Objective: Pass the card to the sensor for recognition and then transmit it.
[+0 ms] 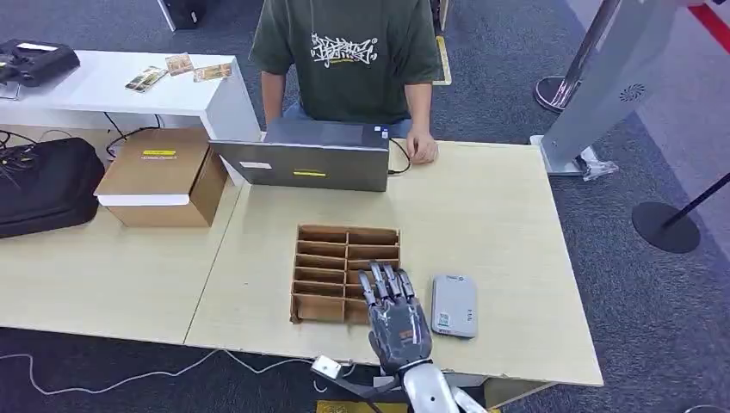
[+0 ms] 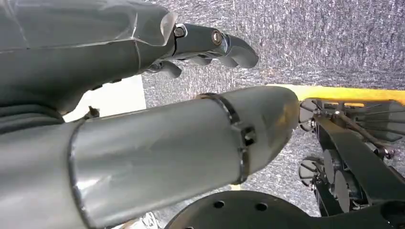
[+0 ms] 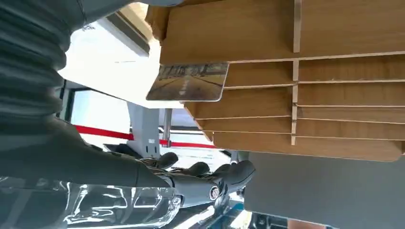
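**Card sits in the wooden organiser while the right hand hovers with nothing in it**

Card (image 3: pixel 188 82) stands in one slot of the divided wooden organiser (image 1: pixel 347 272), its printed face poking out past the edge of the dividers in the right wrist view. In the head view the card cannot be made out, as the right hand (image 1: pixel 398 317) reaches over the near right corner of the organiser and covers those compartments. That hand holds nothing: its fingers (image 1: pixel 385 282) lie extended and a little apart, pointing away from the robot across the box. In the right wrist view the same fingers (image 3: pixel 200 169) stretch out in the air, apart from the card.

Just beside the hand, to its right on the pale wooden table (image 1: pixel 491 215), lies the grey sensor (image 1: pixel 454 305), flat and near the table's front edge.

The left hand (image 2: pixel 210 45) hangs down over grey carpet, fingers gently curled around nothing; whether they are closed cannot be told from this angle.

At the far side of the table a person in a dark green shirt (image 1: pixel 353 56) sits behind a grey laptop (image 1: pixel 306 159), one hand (image 1: pixel 421 148) resting on the tabletop beside it. To the left sit a cardboard box (image 1: pixel 163 176) and a black bag (image 1: pixel 47 185). Several more cards (image 1: pixel 179 69) lie on a white desk (image 1: pixel 112 86) beyond.
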Action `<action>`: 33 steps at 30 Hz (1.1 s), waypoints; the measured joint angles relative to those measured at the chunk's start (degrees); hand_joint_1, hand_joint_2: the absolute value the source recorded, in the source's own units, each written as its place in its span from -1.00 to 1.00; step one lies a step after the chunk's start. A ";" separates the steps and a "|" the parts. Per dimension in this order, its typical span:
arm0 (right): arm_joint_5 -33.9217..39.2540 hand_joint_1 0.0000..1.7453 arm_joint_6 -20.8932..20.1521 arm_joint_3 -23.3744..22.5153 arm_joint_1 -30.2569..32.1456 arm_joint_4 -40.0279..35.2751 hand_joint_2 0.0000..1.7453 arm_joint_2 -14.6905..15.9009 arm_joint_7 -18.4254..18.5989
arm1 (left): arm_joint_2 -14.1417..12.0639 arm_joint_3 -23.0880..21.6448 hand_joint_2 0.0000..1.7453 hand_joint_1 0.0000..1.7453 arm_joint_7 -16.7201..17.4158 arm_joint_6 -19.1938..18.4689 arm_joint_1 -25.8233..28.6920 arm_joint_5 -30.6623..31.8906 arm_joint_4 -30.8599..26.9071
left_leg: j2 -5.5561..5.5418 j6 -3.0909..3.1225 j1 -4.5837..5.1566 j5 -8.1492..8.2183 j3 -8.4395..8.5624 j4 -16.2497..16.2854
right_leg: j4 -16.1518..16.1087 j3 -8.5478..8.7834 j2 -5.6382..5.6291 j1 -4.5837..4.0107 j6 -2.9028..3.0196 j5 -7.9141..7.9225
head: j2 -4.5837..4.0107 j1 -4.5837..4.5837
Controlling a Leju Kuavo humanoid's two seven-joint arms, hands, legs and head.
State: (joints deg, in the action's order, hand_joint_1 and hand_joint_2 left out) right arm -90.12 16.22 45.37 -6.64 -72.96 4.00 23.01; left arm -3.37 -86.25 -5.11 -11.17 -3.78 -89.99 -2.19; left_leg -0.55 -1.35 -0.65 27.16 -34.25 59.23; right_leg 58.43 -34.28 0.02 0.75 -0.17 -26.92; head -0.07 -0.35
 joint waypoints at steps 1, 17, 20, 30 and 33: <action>0.00 -1.00 0.15 -0.02 -0.14 0.26 1.00 0.02 -0.39 | -0.04 0.00 -1.00 -1.00 0.00 -0.04 0.00 0.00 0.00 | 0.00 0.00 0.00 0.00 0.00 0.00 | 0.00 0.00 0.00 0.00 0.00 0.00 | 0.00 0.00; 0.00 -1.00 0.02 -3.45 -0.39 5.00 1.00 -0.04 -3.06 | -0.31 0.00 -1.00 -1.00 0.13 0.22 0.03 0.00 0.00 | -0.01 0.00 0.00 0.00 0.00 0.00 | 0.00 0.00 0.00 0.00 0.00 0.00 | -0.02 0.00; 0.00 -1.00 0.33 -4.13 -0.38 5.24 1.00 -0.04 -3.10 | -0.33 0.00 -1.00 -1.00 0.13 0.22 0.03 0.00 0.00 | 0.00 0.00 0.00 0.00 0.00 0.00 | 0.00 0.00 0.00 0.00 0.00 0.00 | 0.00 0.00; 0.00 -1.00 0.13 -4.20 -0.46 4.15 1.00 0.02 -0.57 | -0.37 0.00 -1.00 -1.00 0.09 0.26 0.05 0.00 0.00 | 0.00 0.00 0.00 0.00 0.00 0.00 | 0.00 0.00 0.00 0.00 0.00 0.00 | 0.00 0.00; 0.00 -1.00 -0.18 -3.85 -0.48 2.95 1.00 0.26 0.53 | -0.37 0.00 -1.00 -1.00 -0.04 0.26 0.20 0.00 0.00 | 0.00 0.00 0.00 0.00 0.00 0.00 | 0.00 0.00 0.00 0.00 0.00 0.00 | 0.00 0.00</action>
State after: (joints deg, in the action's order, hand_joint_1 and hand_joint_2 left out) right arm -90.12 16.04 41.53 -7.12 -70.01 4.26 23.54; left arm -3.74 -86.25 -5.16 -10.91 -3.58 -89.99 -2.19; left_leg -0.54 -1.35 -0.65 27.16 -34.25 59.23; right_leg 58.43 -34.27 0.01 0.75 -0.17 -26.92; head -0.07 -0.35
